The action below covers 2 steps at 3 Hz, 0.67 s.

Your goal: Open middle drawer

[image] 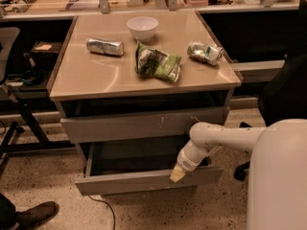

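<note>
The middle drawer (134, 182) stands open, its plain grey front well forward of the cabinet and its grey inside showing as a shallow dark tray behind it. The end effector (176, 175) sits at the right part of that front, its pale tip against the front's outer face, just below its top edge. It is closed; whether it grips the edge or only rests against it, I cannot tell. The white arm (220, 137) reaches it from the right, passing in front of the right end of the grey front above, and joins the robot's rounded white body (280, 176) at the near right.

That upper drawer front (120, 126) is taller, bears pale scratch marks and sits closed, directly above the open drawer. Between it and the worktop (91, 75) runs a dark recess.

Four things lie on the worktop:
- One white bowl (142, 27) stands upright at the far middle.
- One silver can (105, 46) lies on its side left of the middle.
- One green snack bag (158, 63) lies flat near the centre.
- One crumpled green-and-white can (205, 52) lies on its side at the right, near the edge.

All four are apart from one another.

On the speckled floor at the near left there is one brown shoe (36, 213), and one thin cable (109, 211) trails out from under the cabinet.
</note>
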### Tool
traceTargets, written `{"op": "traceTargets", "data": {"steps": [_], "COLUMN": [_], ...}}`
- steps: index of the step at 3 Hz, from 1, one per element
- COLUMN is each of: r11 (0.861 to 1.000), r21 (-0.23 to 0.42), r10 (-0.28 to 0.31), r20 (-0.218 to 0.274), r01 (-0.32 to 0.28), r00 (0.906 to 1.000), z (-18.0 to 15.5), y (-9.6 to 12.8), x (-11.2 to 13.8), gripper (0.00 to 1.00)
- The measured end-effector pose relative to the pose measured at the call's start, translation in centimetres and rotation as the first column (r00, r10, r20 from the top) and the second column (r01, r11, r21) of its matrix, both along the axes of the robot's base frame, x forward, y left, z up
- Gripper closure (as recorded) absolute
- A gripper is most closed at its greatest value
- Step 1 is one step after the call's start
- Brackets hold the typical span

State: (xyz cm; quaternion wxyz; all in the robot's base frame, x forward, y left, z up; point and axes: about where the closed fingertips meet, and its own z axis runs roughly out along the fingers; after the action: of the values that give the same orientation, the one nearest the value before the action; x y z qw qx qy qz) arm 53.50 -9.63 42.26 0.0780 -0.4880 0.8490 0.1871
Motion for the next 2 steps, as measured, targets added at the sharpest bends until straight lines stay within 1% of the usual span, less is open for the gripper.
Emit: {"op": "traceTargets", "data": {"steps": [1, 2], "r11": [1.0, 1.0], "r21": [0.0, 0.008], "r10": [0.0, -0.012], "r20": [0.0, -0.002], "r01": [0.0, 0.012], "r00": [1.0, 0.9999], "z": [0.0, 0.2], "y": [0.0, -0.2], "x": [0.0, -1.2], "gripper": [1.0, 1.0]}}
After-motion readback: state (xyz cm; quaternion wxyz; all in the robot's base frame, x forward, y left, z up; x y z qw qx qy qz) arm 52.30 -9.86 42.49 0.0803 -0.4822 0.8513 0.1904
